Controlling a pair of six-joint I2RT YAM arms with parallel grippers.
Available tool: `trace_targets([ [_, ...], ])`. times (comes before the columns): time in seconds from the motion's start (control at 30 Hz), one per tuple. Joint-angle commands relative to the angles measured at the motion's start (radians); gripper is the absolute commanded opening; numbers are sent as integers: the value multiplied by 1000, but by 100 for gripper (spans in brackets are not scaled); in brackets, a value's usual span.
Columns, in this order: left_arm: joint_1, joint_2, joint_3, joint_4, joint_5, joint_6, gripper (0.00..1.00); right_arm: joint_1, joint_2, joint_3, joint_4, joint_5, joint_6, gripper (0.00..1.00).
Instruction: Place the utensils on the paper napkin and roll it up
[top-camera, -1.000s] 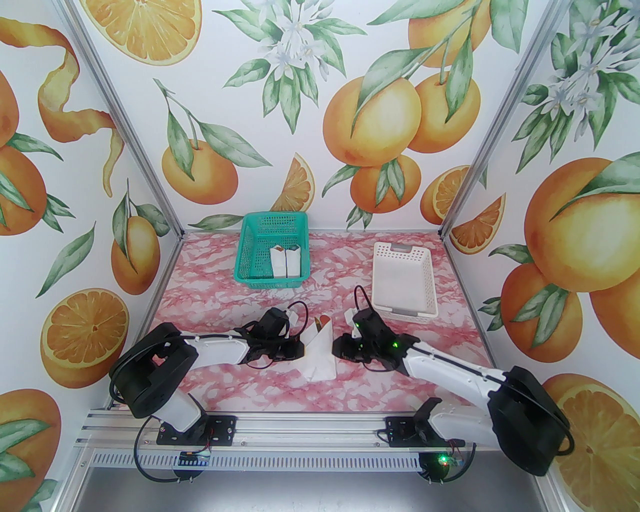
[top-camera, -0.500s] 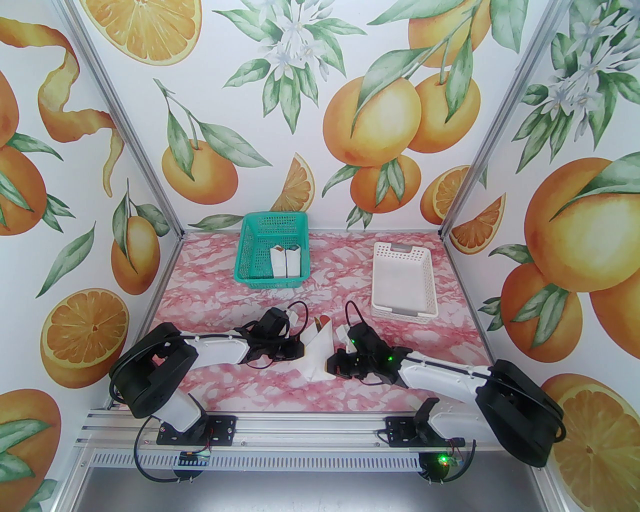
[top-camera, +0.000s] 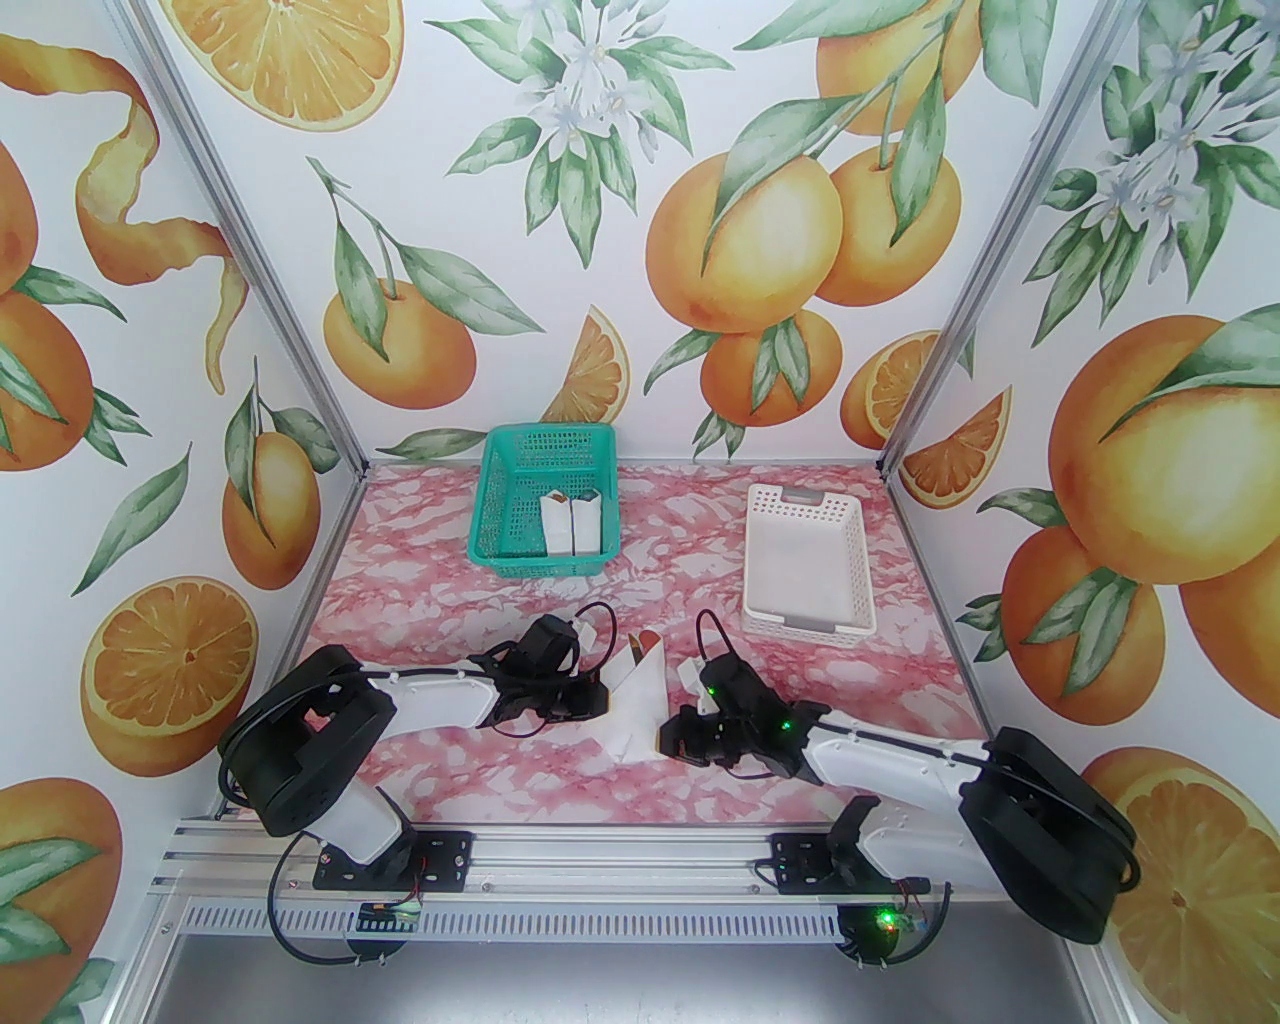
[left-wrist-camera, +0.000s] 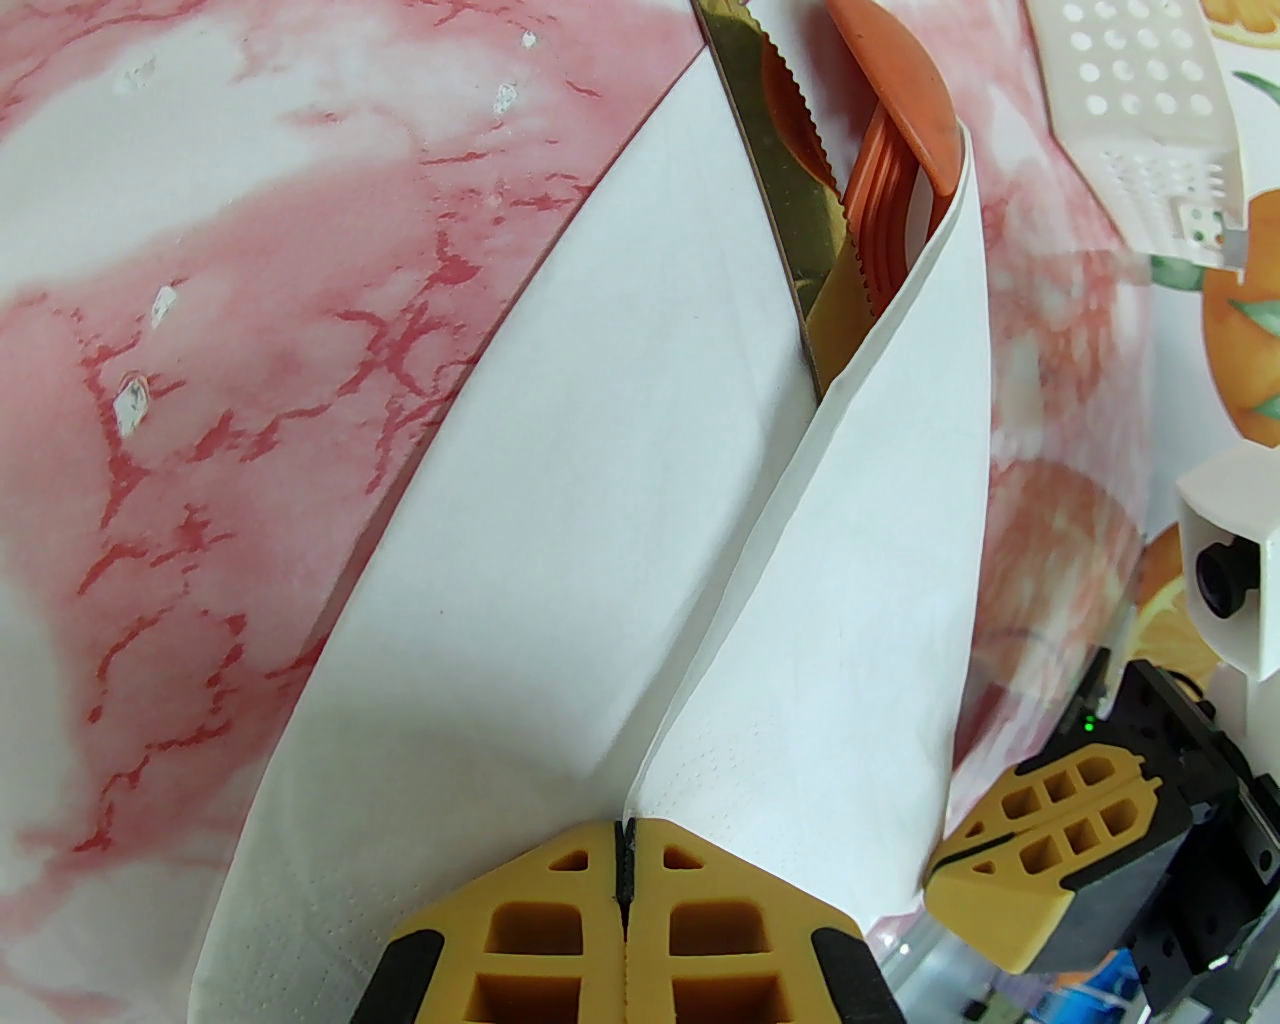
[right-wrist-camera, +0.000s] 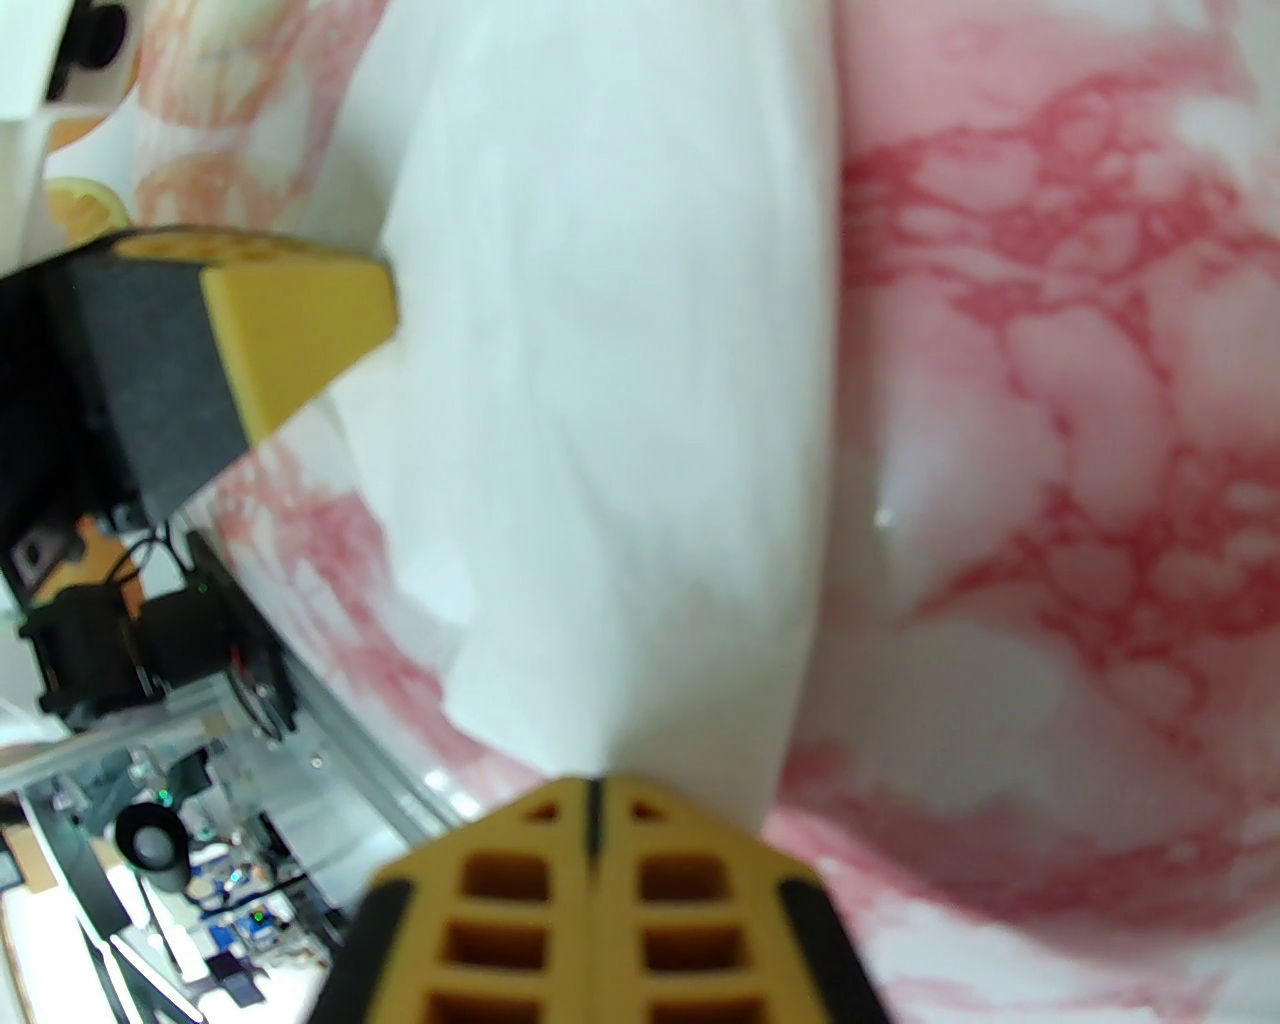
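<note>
Right gripper (top-camera: 662, 737) has swung in and pinched the napkin (top-camera: 643, 712) on its right, left gripper (top-camera: 606, 700) still clamped opposite, utensils (left-wrist-camera: 880, 230) tucked inside, toward the near edge of the table (top-camera: 420, 620), so we can roll.

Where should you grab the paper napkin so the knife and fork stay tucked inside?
Probably the near end of the paper napkin, where the folded flap is just soft paper. The right gripper pinches it there. Come in low from the near side, because the knife and orange fork poke out of the open far end.
</note>
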Motion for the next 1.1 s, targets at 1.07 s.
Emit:
trace_targets([
  [1.07, 2, -5, 25, -136, -55, 47, 2, 11, 66, -3, -63, 54, -27, 0],
])
